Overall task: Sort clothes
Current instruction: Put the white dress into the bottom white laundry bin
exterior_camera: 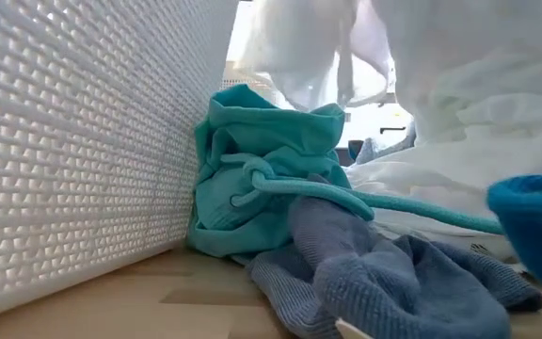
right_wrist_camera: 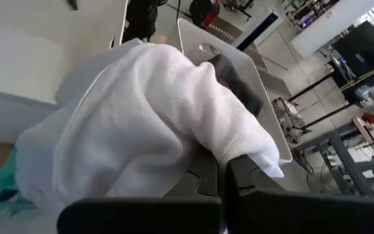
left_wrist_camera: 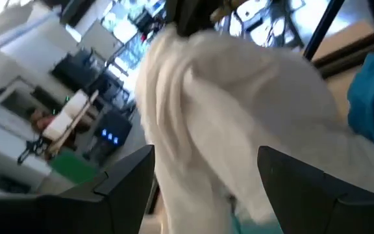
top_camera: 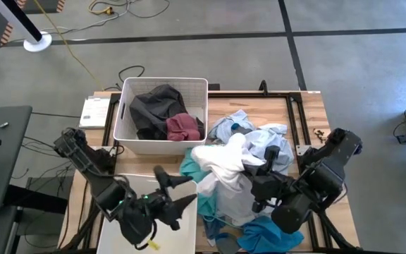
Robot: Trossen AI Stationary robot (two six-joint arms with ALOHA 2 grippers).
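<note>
The clothes lie heaped at the table's middle: a white garment (top_camera: 220,159) on top, pale blue (top_camera: 259,137), teal (top_camera: 189,169) and bright blue (top_camera: 270,233) pieces around it. My right gripper (top_camera: 258,176) is at the heap's right side, shut on the white garment (right_wrist_camera: 148,117), which drapes over it. Over the near white bin (top_camera: 139,182), my left gripper (top_camera: 178,194) is open and points toward the heap. The white garment (left_wrist_camera: 226,110) hangs before the gap between its fingers. My right gripper pinches a bunched fold of the white garment (right_wrist_camera: 239,146) between its two shut fingers (right_wrist_camera: 245,179), coming from the table's right side and slanting a little down. The cloth is raised above the heap and falls slack over the fingers. My left gripper: whether a finger touches the white garment cannot be told.
The far white bin (top_camera: 164,82) holds dark grey (top_camera: 154,106) and maroon (top_camera: 183,127) clothes. In the low view a teal garment with a cord (exterior_camera: 262,179) and a grey-blue piece (exterior_camera: 374,273) lie against a bin wall (exterior_camera: 64,141). Bare wood shows at the table's far right.
</note>
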